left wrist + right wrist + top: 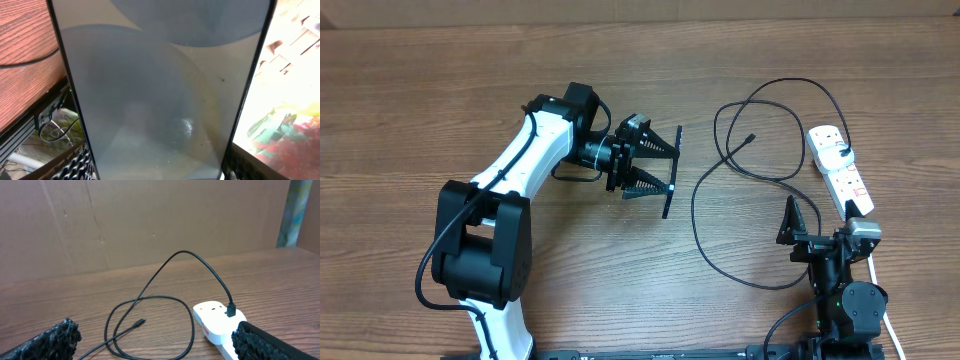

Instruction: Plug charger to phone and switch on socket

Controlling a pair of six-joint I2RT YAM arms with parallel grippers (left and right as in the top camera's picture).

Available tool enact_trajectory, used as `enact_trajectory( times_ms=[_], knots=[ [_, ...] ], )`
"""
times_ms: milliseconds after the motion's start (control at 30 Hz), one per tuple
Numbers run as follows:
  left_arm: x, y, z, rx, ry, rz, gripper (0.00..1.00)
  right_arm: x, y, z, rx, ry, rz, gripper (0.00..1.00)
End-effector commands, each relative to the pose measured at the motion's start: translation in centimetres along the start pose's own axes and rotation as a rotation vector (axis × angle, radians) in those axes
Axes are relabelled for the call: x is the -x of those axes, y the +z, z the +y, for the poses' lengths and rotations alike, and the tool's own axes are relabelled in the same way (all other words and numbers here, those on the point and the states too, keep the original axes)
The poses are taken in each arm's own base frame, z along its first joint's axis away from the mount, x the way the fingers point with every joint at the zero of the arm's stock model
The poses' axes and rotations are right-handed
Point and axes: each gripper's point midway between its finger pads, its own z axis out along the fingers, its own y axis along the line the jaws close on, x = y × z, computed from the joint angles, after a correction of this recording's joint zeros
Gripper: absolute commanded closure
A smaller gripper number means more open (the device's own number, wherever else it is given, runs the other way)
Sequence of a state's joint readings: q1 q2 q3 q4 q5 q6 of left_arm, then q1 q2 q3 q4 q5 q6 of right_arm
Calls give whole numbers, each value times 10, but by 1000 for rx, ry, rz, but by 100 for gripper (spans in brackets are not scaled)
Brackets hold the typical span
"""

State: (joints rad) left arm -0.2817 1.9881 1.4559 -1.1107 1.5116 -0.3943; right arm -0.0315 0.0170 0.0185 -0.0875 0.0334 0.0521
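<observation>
My left gripper is shut on the phone and holds it on edge above the table's middle. In the left wrist view the phone's pale grey-blue screen fills the frame between the fingers. The charger, a thin black cable, lies in loops on the table. Its loose connector tip shows in the right wrist view. Its black plug sits in the socket, a white power strip at the right, also in the right wrist view. My right gripper is open and empty, just short of the strip.
The wooden table runs under everything. A brown cardboard wall stands behind it. The strip's white cord runs past the right arm's base. The cable loop lies between the two grippers.
</observation>
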Motion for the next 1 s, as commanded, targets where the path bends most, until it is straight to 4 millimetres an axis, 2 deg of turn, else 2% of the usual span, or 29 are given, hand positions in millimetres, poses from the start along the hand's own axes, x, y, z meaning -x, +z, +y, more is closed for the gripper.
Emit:
enact_trajectory(
  times_ms=[0,233,400,467,567,633,700,767,967],
  knots=[
    [-4,-1,-18,-59,14,23,42,-3,1,-1,-5,-2,3,0],
    [-3,-1,-17,-54,4,22,41,-3,1,-1,-4,-1,2,0],
    [-3,-1,-17,-53,4,21,42,-5,-2,27,160,36,19,0],
    [-3,-1,-17,-53,3,21,41,-5,-5,43,250,180,40,0],
    [-3,-1,-17,-53,4,21,42,-6,-16,74,428,518,149,0],
    [-3,-1,-17,-53,4,21,42,-10,-34,103,587,784,318,0],
    [-3,-1,-17,-53,3,21,41,-14,-54,125,704,935,483,0],
    [-3,-1,-17,-53,4,21,42,-16,-62,131,746,956,533,0],
    [-3,-1,-17,-53,4,21,42,-8,-56,127,703,1056,521,0]
  ],
)
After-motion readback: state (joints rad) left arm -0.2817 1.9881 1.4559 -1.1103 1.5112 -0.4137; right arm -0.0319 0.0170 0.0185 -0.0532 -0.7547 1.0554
